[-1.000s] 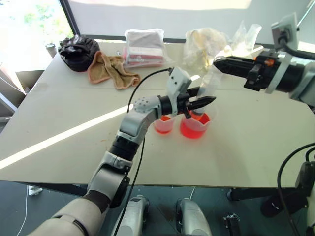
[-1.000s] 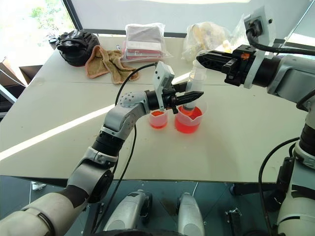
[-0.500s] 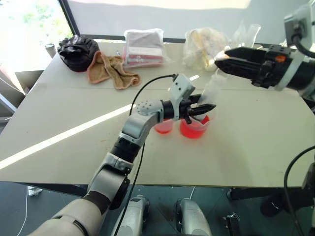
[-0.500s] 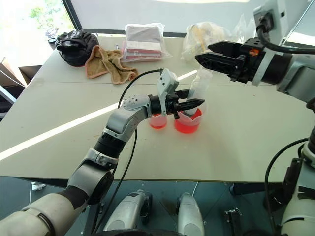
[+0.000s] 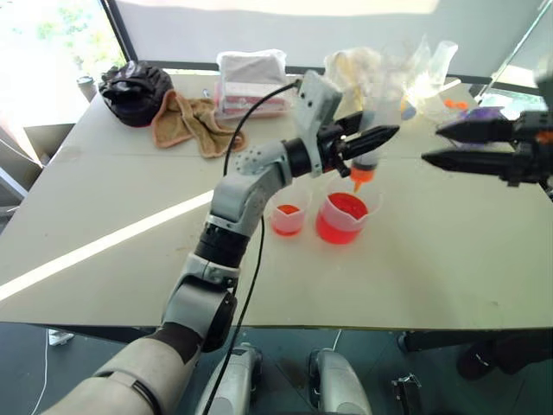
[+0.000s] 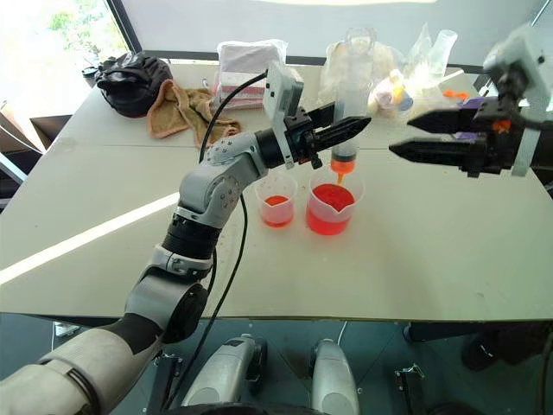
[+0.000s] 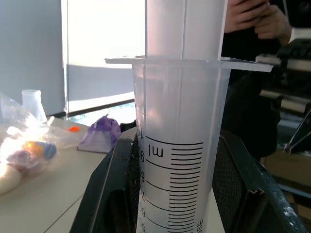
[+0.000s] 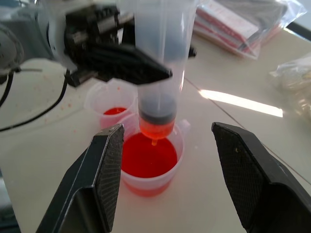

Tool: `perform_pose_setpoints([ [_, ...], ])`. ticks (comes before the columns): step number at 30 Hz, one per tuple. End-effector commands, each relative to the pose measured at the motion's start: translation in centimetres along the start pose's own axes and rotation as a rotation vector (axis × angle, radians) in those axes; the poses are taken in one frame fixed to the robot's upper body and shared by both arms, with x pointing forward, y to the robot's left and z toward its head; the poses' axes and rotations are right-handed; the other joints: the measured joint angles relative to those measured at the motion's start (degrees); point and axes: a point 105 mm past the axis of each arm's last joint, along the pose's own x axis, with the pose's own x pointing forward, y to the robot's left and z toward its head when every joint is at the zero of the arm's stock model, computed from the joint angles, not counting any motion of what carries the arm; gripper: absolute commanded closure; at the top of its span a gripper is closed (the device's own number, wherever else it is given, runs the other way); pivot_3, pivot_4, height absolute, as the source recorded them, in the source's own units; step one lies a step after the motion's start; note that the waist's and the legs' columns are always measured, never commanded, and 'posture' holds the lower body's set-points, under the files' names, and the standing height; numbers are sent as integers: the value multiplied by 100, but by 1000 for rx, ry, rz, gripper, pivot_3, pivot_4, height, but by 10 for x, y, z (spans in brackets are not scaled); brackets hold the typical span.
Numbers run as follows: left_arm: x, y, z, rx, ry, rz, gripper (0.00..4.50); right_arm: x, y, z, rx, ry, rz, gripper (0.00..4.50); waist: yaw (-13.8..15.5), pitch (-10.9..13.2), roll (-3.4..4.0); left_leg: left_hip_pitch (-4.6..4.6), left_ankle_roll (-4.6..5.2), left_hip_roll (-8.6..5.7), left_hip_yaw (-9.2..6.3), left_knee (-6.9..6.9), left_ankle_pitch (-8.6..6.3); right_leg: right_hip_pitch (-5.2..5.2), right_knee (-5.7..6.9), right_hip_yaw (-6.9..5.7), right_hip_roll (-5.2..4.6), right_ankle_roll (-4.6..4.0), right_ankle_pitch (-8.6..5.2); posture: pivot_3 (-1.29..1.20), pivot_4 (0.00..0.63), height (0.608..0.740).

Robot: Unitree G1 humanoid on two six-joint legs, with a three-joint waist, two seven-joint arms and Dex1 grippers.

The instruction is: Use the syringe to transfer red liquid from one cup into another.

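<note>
Left gripper [image 6: 344,130], pinching the syringe [image 6: 346,130], has lifted it clear above the beaker [image 6: 333,210]; small cup [image 6: 276,210] sits left. Right gripper [image 6: 415,136] released the plunger, fingers spread, retreated right. Draw barely loaded.

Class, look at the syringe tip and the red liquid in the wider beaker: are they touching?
Apart. The right wrist view shows the syringe tip hanging above the red liquid in the beaker, with a gap below it.

Left gripper [image 6: 346,130] clamping upright syringe [image 6: 349,104] above wider beaker [image 6: 333,208], right gripper [image 6: 399,137] spread apart nearby
</note>
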Motion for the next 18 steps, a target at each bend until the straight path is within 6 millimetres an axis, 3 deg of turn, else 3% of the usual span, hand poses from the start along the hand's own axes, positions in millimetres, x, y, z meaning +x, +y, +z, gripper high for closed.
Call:
perform_pose_setpoints([
  [1, 2, -12, 30, 37, -72, -38, 3045, -1, 5, 3, -81, 25, 24, 1537, 3, 0, 1, 0, 0, 0, 0, 0, 0, 0, 0, 1, 0, 0, 0, 0, 150, 740],
  [10, -20, -7, 55, 93, -87, 6, 3045, 9, 8, 3, -105, 38, 88, 1537, 10, 1, 2, -1, -2, 0, 0, 0, 0, -1, -4, 2, 0, 0, 0, 0, 150, 740],
  [13, -37, 4, 66, 163, -60, 74, 3045, 15, 9, 7, -105, 10, 103, 1537, -4, 1, 1, 2, -2, 0, 0, -1, -1, 1, -6, 4, 0, 0, 0, 0, 150, 740],
  [18, -62, 20, 63, 186, 10, 177, 3045, 27, 16, 9, -109, -10, 147, 1537, 5, 1, 2, 2, -2, 0, 0, -1, -1, 0, -5, 5, 2, 0, 1, 0, 150, 740],
])
